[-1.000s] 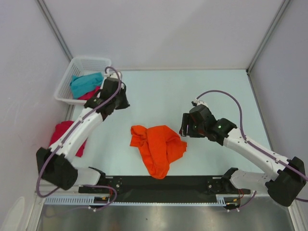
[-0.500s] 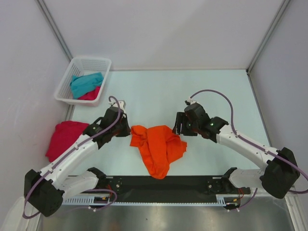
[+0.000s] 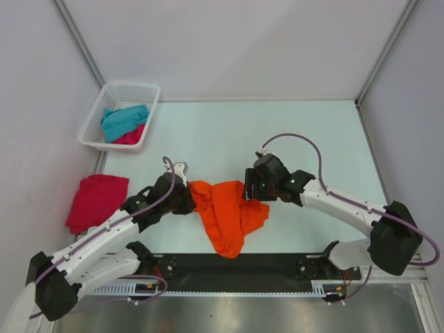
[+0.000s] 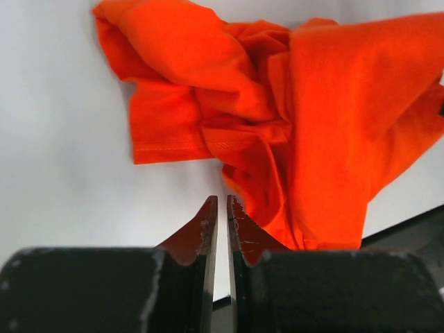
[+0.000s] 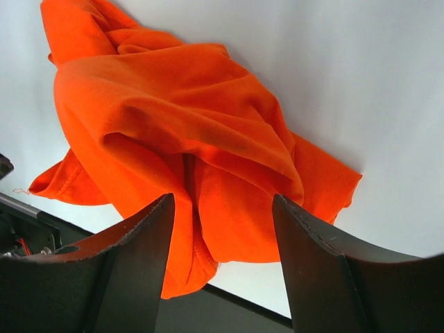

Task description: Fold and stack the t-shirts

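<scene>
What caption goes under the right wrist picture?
The right gripper, jaws open, hovers over a crumpled orange t-shirt on the pale table.

We could read no text, label, brand, number or sign in any of the three views.
</scene>
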Controlling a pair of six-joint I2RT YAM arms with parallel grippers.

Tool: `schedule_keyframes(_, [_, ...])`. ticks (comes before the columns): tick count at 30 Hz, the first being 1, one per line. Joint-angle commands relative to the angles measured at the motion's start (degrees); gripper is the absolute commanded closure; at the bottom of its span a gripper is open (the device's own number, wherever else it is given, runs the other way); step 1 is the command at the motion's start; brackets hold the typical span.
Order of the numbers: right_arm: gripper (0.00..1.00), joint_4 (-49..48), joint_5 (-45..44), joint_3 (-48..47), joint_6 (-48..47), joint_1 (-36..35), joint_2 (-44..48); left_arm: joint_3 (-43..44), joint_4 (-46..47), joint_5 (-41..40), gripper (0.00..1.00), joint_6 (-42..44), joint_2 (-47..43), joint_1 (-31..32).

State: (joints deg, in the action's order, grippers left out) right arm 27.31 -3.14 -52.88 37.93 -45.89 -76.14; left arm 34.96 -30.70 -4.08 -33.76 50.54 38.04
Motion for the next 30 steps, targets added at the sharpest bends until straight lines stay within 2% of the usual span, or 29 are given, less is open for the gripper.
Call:
schedule_keyframes(1, [0.36, -0.5, -2.66, -3.01, 0.65, -1.66, -1.03, -0.77, 3.28, -0.41, 0.86, -3.94, -0.45, 3.7])
schedule_keyframes(10, [0.36, 0.2, -4.68, -2.75, 2.15, -4.3, -0.68, -0.33, 5.21, -2.16, 0.86, -6.14, 2.28, 9.85])
schedule_keyframes(23, [0.37, 0.73, -5.13, -3.89, 1.79, -4.74, -2.61, -1.56, 6.88, -2.78, 0.86, -6.67, 4.3, 11.18])
schedule_keyframes(26, [0.37, 0.64, -5.04, -4.07, 1.71, -4.82, -3.31, -1.56, 6.79, -2.95, 0.99, -6.67, 4.48, 11.18])
schedule_keyframes(30, [0.37, 0.64, -5.39, -3.98, 1.53, -4.91, -3.58, -1.04, 5.57, -4.0, 0.99, -6.49, 3.6, 11.18])
